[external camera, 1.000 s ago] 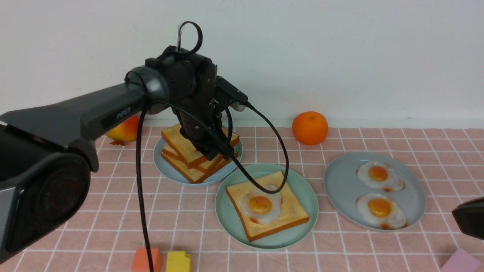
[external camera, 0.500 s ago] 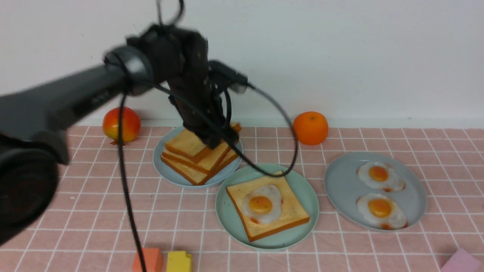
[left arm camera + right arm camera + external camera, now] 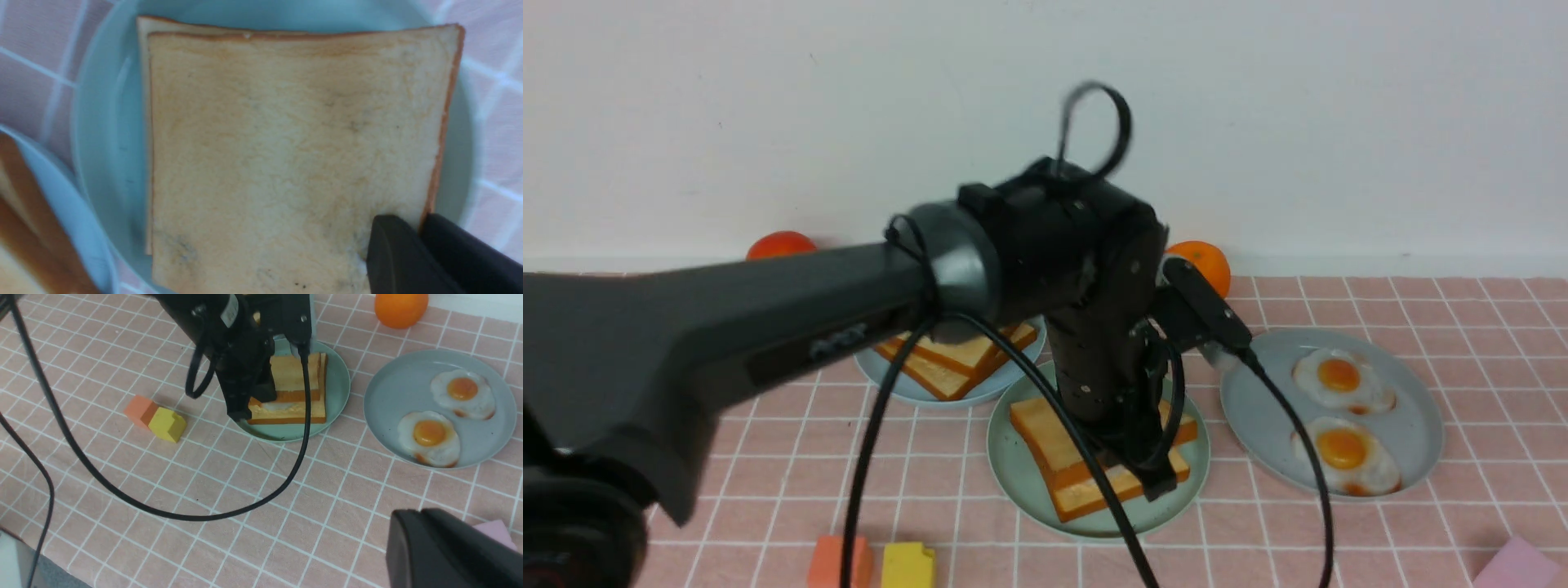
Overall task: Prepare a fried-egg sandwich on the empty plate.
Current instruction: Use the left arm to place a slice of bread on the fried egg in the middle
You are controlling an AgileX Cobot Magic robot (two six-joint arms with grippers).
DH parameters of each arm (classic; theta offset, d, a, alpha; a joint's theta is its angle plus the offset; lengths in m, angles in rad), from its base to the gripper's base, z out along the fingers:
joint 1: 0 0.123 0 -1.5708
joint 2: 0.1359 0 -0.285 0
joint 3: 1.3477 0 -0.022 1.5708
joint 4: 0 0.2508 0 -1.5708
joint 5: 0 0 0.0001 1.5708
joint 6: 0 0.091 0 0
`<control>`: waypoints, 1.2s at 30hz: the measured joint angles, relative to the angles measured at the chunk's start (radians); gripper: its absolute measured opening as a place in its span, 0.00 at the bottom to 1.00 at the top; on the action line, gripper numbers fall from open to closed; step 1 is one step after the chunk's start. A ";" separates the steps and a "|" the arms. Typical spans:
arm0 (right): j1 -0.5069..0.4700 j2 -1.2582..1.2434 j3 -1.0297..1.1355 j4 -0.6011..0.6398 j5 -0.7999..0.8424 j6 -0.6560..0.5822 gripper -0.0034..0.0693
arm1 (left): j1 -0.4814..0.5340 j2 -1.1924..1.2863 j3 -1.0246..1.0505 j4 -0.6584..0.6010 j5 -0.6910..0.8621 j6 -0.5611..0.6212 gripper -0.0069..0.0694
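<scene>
We see the left gripper (image 3: 421, 223) pinching the top toast (image 3: 286, 155) on the green plate (image 3: 110, 134), right gripper (image 3: 421, 517) closed

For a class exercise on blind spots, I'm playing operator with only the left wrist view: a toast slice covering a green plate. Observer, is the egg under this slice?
Observer: It seems so. The right wrist view shows a white sliver between the top toast slice and the bottom toast slice.
Operator: Any spare eggs?
Observer: Two fried eggs lie on a grey-blue plate on the robot's right.
Operator: And the right claw?
Observer: The right claw is shut, apart from the plates.
</scene>
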 joint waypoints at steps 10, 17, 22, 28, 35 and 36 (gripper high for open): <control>0.000 -0.001 0.083 0.007 0.000 0.000 0.13 | -0.004 0.031 0.000 0.066 -0.048 -0.045 0.18; 0.000 -0.001 0.095 0.038 0.000 0.000 0.13 | -0.004 0.031 0.000 0.072 -0.047 -0.050 0.22; 0.000 -0.001 0.098 0.056 0.000 0.000 0.13 | -0.004 0.031 0.000 0.073 -0.047 -0.052 0.37; 0.000 -0.001 0.098 0.064 0.000 0.000 0.14 | -0.003 0.030 0.000 0.071 -0.051 -0.055 0.61; 0.000 -0.001 0.098 0.070 0.000 -0.017 0.15 | -0.004 -0.058 0.000 0.032 -0.035 -0.179 0.69; 0.000 -0.001 0.098 0.073 0.000 -0.019 0.15 | -0.012 -0.123 0.000 0.016 -0.016 -0.218 0.64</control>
